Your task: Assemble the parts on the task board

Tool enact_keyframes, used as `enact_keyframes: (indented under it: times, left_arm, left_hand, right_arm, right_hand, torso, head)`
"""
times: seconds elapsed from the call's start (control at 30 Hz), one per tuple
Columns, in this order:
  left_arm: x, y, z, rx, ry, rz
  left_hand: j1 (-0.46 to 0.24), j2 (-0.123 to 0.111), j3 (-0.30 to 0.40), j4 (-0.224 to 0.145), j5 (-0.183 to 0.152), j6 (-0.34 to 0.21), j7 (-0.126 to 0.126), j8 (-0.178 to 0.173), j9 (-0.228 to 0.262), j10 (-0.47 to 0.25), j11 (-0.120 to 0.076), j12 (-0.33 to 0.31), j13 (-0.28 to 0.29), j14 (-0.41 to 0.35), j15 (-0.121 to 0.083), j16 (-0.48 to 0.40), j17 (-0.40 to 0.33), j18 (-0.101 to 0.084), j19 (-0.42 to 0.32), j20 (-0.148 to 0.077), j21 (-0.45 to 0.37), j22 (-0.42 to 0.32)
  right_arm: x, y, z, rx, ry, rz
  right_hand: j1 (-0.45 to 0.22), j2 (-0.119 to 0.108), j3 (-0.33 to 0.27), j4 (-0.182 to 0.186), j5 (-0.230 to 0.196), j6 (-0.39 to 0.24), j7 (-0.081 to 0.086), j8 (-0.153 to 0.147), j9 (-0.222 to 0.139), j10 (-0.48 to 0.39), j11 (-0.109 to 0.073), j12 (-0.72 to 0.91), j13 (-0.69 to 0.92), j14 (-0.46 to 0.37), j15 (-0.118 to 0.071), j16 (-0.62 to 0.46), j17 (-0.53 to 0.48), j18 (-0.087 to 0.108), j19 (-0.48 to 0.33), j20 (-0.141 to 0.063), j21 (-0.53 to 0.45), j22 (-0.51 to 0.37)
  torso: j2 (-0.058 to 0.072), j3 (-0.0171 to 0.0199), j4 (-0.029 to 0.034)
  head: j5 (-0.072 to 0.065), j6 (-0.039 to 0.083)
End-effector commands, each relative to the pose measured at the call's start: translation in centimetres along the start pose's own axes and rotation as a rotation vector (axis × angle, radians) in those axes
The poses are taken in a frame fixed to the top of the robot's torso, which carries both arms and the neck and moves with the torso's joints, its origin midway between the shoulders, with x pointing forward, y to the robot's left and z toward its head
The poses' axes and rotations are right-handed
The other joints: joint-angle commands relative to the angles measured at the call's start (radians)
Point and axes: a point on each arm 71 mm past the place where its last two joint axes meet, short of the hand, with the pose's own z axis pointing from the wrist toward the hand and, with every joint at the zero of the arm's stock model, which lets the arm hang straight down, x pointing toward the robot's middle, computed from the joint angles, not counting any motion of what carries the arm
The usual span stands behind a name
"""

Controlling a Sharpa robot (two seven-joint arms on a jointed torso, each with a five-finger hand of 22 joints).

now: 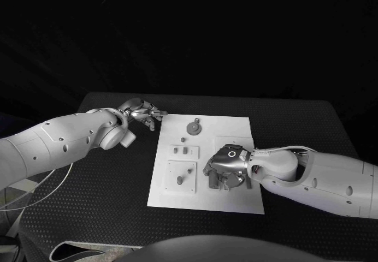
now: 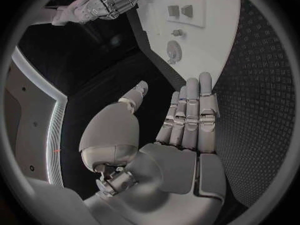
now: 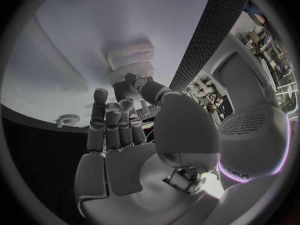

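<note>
two robot hands at a white task board [image 1: 236, 202] lying lengthwise on the black desk [image 1: 102, 191], long axis running away from the robot.
right hand [image 1: 228, 166] hovers over grey parts [image 1: 193, 127], grip unclear; left hand [image 1: 142, 113] open beside the far corner. blind fingers could knock parts askew.

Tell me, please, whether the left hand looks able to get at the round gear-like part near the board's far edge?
Probably yes: the left hand hovers open beside the task board, and nothing lies between it and the round part.
</note>
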Motion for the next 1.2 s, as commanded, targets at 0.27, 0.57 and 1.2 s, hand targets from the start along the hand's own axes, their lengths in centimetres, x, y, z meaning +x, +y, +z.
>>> enact_keyframes:
  times: [0.27, 0.57, 1.2]
  left_arm:
    - [0.2, -0.2, 0.0, 0.011, 0.012, -0.001]
    - [0.1, -0.1, 0.0, 0.010, 0.013, -0.001]
    - [0.1, -0.1, 0.0, 0.010, 0.011, -0.001]
  left_hand:
    - [0.006, 0.000, -0.005, 0.002, -0.004, -0.002, 0.002, 0.002, -0.001, -0.006, -0.002, 0.002, -0.002, 0.005, 0.000, -0.007, 0.001, 0.071, 0.007, 0.000, -0.004, 0.001]
    - [0.006, 0.000, -0.006, 0.002, -0.004, -0.002, 0.002, 0.002, -0.001, -0.006, -0.002, 0.003, -0.002, 0.005, 0.000, -0.007, 0.001, 0.071, 0.007, 0.000, -0.004, 0.001]
    - [0.006, -0.001, -0.006, 0.001, -0.004, -0.002, 0.002, 0.003, -0.001, -0.006, -0.002, 0.003, -0.002, 0.005, 0.000, -0.008, 0.002, 0.071, 0.007, 0.001, -0.004, 0.001]
  right_arm:
    - [0.2, -0.1, -0.1, 0.011, 0.022, 0.001]
    - [0.2, -0.1, -0.4, 0.013, 0.017, 0.020]
    - [-1.0, -1.3, -2.9, 0.093, -0.121, 0.033]
  right_hand:
    - [0.002, -0.009, 0.003, -0.004, 0.000, -0.009, -0.003, -0.004, -0.002, -0.008, 0.001, 0.005, -0.003, -0.008, 0.000, 0.004, -0.002, 0.013, -0.008, 0.000, 0.005, 0.019]
    - [0.003, -0.010, 0.003, -0.004, 0.000, -0.011, -0.004, -0.003, -0.004, -0.009, 0.001, 0.007, -0.004, -0.010, 0.001, 0.005, -0.003, 0.013, -0.009, 0.000, 0.005, 0.019]
    - [0.002, -0.026, 0.006, -0.002, 0.002, -0.056, -0.005, -0.010, -0.021, -0.008, 0.001, 0.023, -0.015, -0.010, 0.001, 0.015, -0.012, 0.013, -0.004, 0.000, 0.010, 0.018]
  torso:
    - [0.000, 0.0004, -0.0003]
    - [0.000, 0.0008, -0.0001]
    - [0.000, 0.0003, -0.0006]
  head:
    - [0.000, -0.002]
    - [0.000, -0.001]
    - [-0.003, 0.006]
